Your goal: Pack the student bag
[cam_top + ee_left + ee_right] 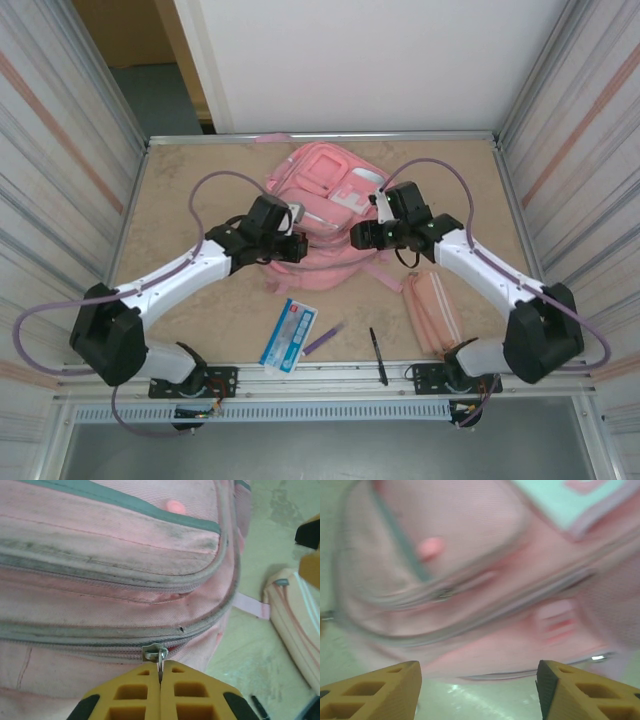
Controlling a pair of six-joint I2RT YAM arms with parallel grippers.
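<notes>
Draw zipper pull [155, 653], pinched in left gripper [160, 672] at 6 o'clock, steadily along student bag [100, 555] track; keep spread-open right gripper [477, 680] clear of fabric.

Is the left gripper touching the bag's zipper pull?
Touching. Left wrist view: the left gripper is shut on the metal zipper pull of the student bag.

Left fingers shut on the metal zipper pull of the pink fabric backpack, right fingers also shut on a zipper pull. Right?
Not quite. The right fingers are open, spread wide in front of the pink fabric backpack with nothing between them, as the right wrist view shows. The rest holds: the left fingers are shut on the metal zipper pull.
</notes>
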